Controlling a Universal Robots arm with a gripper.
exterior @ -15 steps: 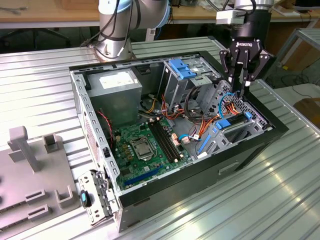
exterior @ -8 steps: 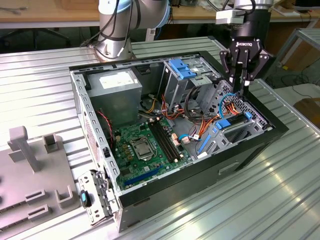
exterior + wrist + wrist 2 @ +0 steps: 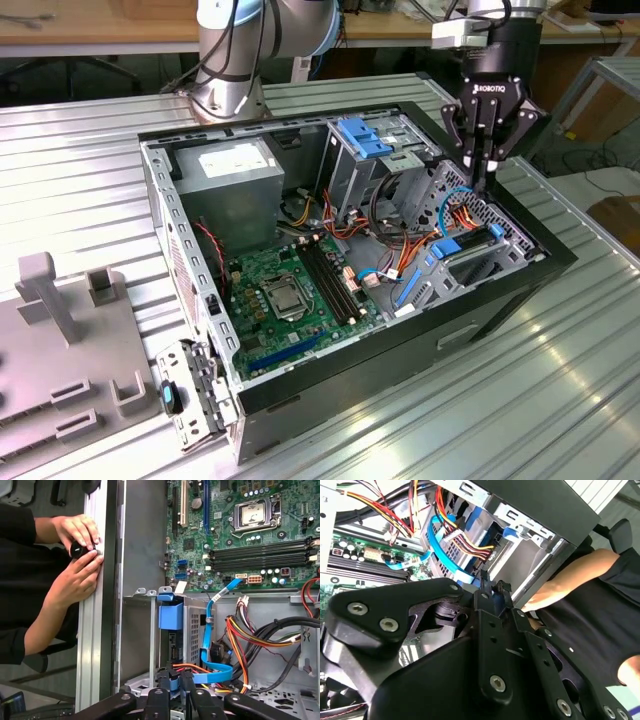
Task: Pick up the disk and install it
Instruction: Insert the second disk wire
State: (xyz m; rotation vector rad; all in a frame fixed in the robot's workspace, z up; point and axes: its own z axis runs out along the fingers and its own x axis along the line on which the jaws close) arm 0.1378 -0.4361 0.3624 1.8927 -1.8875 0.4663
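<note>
– Hovering where, exactly?

– Above the open computer case (image 3: 500, 300), at its end on the exterior view's right. My gripper (image 3: 483, 180) points down over the drive cages there, just beside the case's far wall.

– And your jaws?

– Drawn in close. In the first wrist view my gripper (image 3: 174, 681) shows a sliver of blue between the tips. I cannot tell whether they pinch it, or what it belongs to. In the second wrist view my gripper (image 3: 490, 587) has its tips nearly meeting above the wiring.

– Where is the disk?

– As far as I can make out, the disk (image 3: 472, 258) lies in the bay at the near right corner of the case. It is a dark slab with blue rails along its sides, below my fingers and nearer the camera. I am not touching it, so far as the exterior view shows.

– What is around you?

– A blue ribbon cable (image 3: 207, 630) curls under me, beside a bundle of red, yellow and orange wires (image 3: 240, 635). A metal cage with a blue tab (image 3: 171, 616) stands just beyond my tips. The green motherboard (image 3: 285, 285) lies on the case floor towards the exterior view's left, and the grey power supply (image 3: 235, 165) sits in the far left corner.

– Anyone nearby?

– A person's hands (image 3: 75, 575) rest at the table's edge, holding a small black object (image 3: 76, 549).
</note>
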